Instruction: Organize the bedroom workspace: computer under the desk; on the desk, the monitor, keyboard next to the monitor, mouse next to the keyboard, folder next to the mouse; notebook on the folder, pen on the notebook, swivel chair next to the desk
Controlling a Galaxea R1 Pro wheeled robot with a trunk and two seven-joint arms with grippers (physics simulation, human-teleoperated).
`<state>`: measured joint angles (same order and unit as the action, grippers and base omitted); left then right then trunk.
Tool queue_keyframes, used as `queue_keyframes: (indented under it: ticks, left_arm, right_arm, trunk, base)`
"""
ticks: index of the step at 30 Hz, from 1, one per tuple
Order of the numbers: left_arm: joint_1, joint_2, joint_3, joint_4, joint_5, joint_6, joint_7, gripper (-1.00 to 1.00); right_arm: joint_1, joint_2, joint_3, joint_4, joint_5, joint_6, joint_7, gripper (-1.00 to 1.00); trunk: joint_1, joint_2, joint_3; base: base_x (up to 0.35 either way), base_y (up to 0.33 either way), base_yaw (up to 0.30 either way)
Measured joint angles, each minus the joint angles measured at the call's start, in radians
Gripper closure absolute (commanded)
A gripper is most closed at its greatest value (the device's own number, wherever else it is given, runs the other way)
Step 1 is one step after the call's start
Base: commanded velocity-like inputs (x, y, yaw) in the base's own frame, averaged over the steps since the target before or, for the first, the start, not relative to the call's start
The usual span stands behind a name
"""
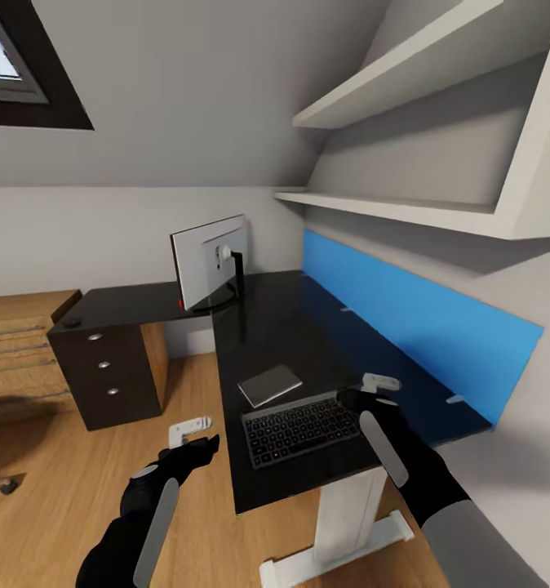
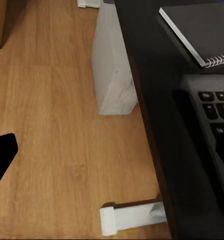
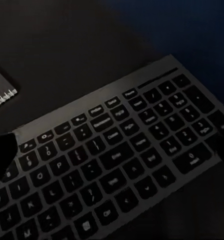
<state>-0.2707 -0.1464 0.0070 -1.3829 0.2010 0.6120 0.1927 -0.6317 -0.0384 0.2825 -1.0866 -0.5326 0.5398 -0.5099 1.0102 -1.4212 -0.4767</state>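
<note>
Keyboard with faint, unreadable key legends

The setting was an attic bedroom fitted as a home office. A sloped ceiling carried a skylight. A black L-shaped desk with a blue back panel held a monitor and keyboard. 2 white wall shelves and a wood floor were present.

left hand forward, low | right hand forward, higher | finger spread unclear
</note>
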Motion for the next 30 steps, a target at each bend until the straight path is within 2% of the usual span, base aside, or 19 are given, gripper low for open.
queue_keyframes:
  ticks: [6,9,30]
  left_arm:
    - [0.0,0.001,0.001,-0.001,0.0,0.0,0.0,-1.0]
    - [0.0,0.001,0.001,-0.001,0.0,-0.001,0.0,-1.0]
    - [0.0,0.002,0.001,-0.001,0.0,-0.001,0.0,-1.0]
  right_arm:
    - [0.0,-0.001,0.05,0.0,0.001,-0.002,-0.001,-1.0]
    - [0.0,-0.001,0.06,-0.001,0.001,-0.003,-0.001,-1.0]
    - [0.0,-0.001,0.068,0.001,0.001,-0.011,-0.002,-1.0]
  trunk:
    - [0.0,0.0,-0.006]
    - [0.0,0.0,-0.009]
    - [0.0,0.0,-0.029]
  base:
    - [-0.283,-0.188,0.235]
    - [-0.28,-0.21,0.233]
    - [-0.244,-0.25,0.231]
